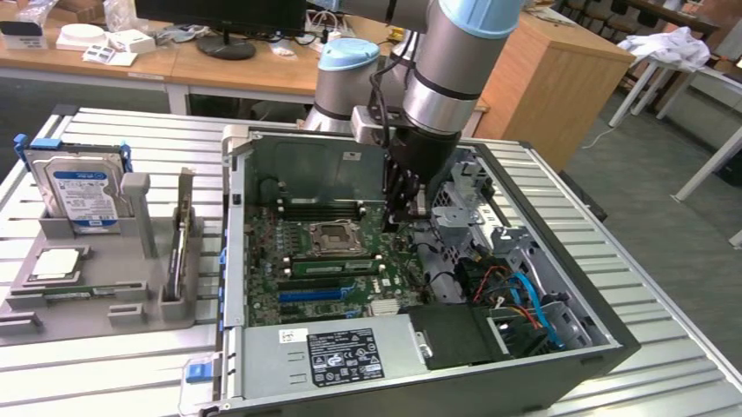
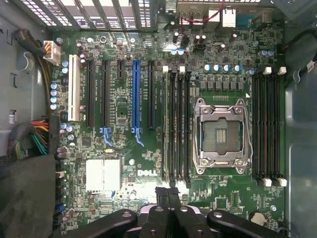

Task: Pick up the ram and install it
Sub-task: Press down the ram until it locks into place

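The hand [image 1: 401, 219] is down inside the open computer case [image 1: 579, 356], in the middle of the exterior view. Its two fingers [image 2: 162, 196] are pressed together and hold nothing. The ram [image 1: 330, 265] looks like the green stick lying in a black slot just below the processor socket [image 1: 336, 234] in that view. The hand is just beside the end of that slot, on the exterior view's right. I think this is the step of pushing the stick in. To do it well, the hand should press straight down on the stick's top edge, gently, and not touch the socket or the small parts on the motherboard [image 2: 124, 148].
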`<state>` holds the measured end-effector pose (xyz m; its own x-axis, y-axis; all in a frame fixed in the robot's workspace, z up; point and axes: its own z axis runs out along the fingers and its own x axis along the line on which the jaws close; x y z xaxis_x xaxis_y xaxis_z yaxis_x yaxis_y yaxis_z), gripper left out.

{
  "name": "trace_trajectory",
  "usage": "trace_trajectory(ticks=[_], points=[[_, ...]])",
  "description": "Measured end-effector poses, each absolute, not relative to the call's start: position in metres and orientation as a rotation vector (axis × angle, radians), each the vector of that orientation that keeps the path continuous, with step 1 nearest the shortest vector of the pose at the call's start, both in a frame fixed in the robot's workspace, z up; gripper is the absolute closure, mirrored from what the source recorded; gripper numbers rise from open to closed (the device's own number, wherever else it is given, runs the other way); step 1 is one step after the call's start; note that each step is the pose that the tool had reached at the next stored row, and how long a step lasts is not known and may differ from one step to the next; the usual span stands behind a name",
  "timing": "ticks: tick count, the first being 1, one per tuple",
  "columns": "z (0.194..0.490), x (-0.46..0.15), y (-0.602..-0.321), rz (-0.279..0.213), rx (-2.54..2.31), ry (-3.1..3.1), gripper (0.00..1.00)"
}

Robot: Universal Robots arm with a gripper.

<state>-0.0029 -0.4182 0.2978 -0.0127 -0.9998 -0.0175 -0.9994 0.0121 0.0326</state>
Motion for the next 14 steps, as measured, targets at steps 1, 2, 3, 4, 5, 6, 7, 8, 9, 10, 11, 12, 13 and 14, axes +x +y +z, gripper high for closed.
trace_trajectory(ticks=[1, 2, 3, 4, 5, 6, 7, 8, 9, 10, 11, 12, 13, 14], points=[[0.2978, -0.0029, -0.4182, -0.055, 2.200, -2.227, 0.89], [0.2978, -0.0029, -0.4182, -0.055, 2.200, -2.227, 0.89], [0.2978, -0.0029, -0.4182, -0.056, 2.200, -2.227, 0.89], [0.2978, -0.0029, -0.4182, -0.055, 2.200, -2.227, 0.89], [0.2978, -0.0029, -0.4182, -0.055, 2.200, -2.227, 0.89], [0.2977, -0.0029, -0.4182, -0.055, 2.200, -2.227, 0.89], [0.2976, -0.0029, -0.4182, -0.055, 2.200, -2.227, 0.89], [0.2973, -0.0029, -0.4182, -0.056, 2.200, -2.227, 0.89], [0.2969, -0.0029, -0.4181, -0.056, 2.200, -2.227, 0.89], [0.2965, -0.0029, -0.4181, -0.056, 2.200, -2.228, 0.89], [0.2962, -0.0029, -0.4182, -0.056, 2.200, -2.227, 0.89], [0.2958, -0.0029, -0.4182, -0.056, 2.200, -2.227, 0.89], [0.2953, -0.0029, -0.4182, -0.056, 2.200, -2.227, 0.89], [0.2948, -0.0029, -0.4182, -0.056, 2.200, -2.227, 0.89]])
